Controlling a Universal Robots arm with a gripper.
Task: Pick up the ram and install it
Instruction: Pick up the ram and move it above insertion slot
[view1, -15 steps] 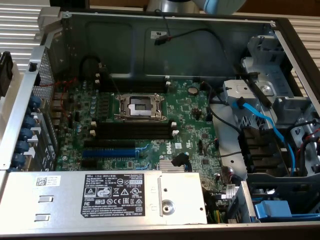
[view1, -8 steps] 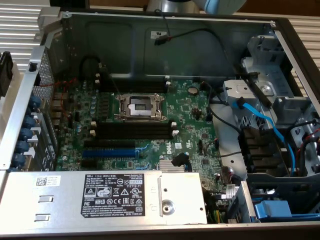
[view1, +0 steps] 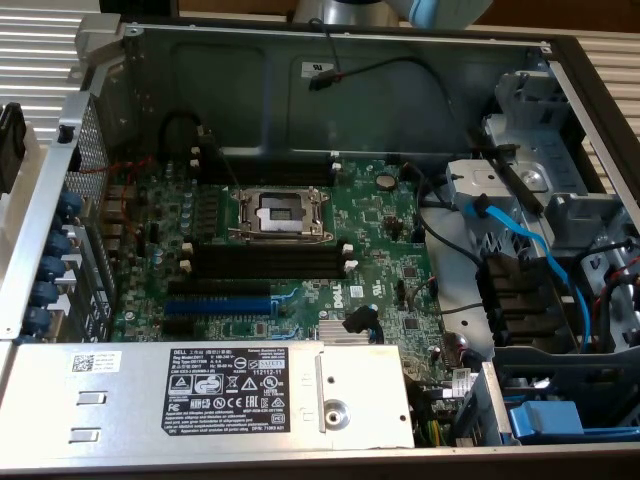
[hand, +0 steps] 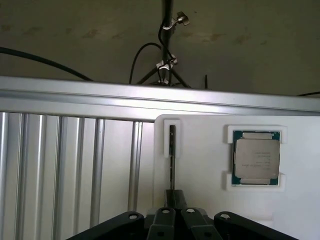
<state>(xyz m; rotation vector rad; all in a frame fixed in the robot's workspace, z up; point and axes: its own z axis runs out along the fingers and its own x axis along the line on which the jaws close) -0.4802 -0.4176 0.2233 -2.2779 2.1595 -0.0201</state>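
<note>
So, early days on this one. In the wrist view the ram (hand: 172, 150) stands on edge in a notch of the white holder (hand: 200, 165), w/ a CPU chip (hand: 256, 157) in its own cradle beside it. The gripper (hand: 175, 199) sits right at the ram's near end, lined up w/ it; it's shut, but we can't tell if it's clamped on anything. In the exterior view the mobo's black slots (view1: 265, 262) near the CPU socket (view1: 278, 213) look empty. Our read: approach done, pick-up and install not yet done.
</note>
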